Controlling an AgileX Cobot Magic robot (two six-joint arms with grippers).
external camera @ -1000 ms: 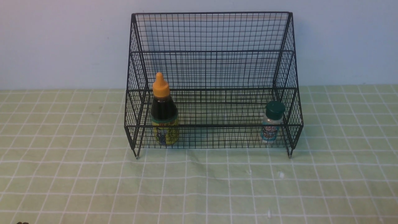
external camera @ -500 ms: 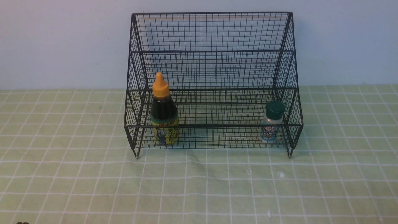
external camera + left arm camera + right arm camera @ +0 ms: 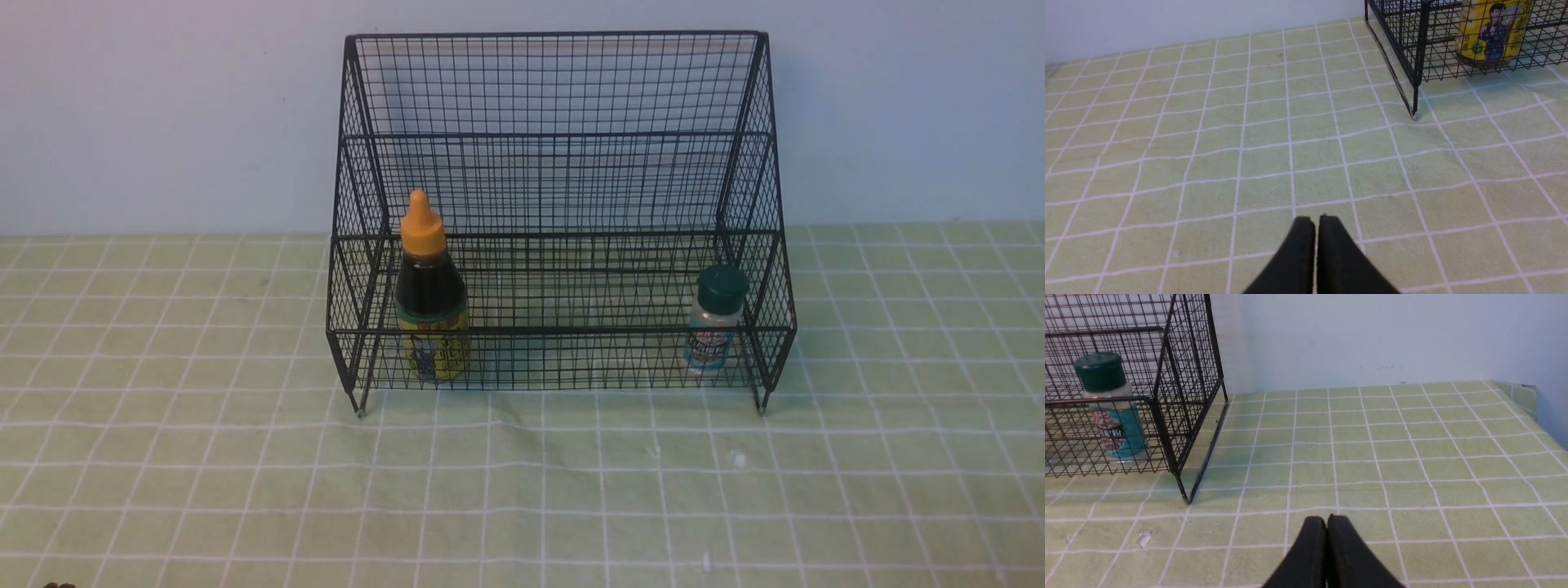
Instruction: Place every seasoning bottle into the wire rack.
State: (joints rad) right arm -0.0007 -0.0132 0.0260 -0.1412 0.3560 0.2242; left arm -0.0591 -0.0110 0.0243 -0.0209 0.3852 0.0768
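Black wire rack [image 3: 563, 204] on green checked surface [image 3: 522, 490] | dark-sauce bottle [image 3: 430, 294] upright inside, left end | shaker [image 3: 712, 320] upright inside, right end | left tool [image 3: 1316, 222] closed, empty | right tool [image 3: 1327, 522] closed, empty

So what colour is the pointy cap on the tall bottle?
Orange, on the tall dark-sauce bottle with the yellow label; the front view shows it best.

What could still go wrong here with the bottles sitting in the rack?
The dark-sauce bottle stands tall at the wire rack lower tier's left end; a nudge to the rack might tip it. The small shaker sits close to the right side mesh, so reaching for it again could catch the wires. Both grippers, left and right, are shut and clear.
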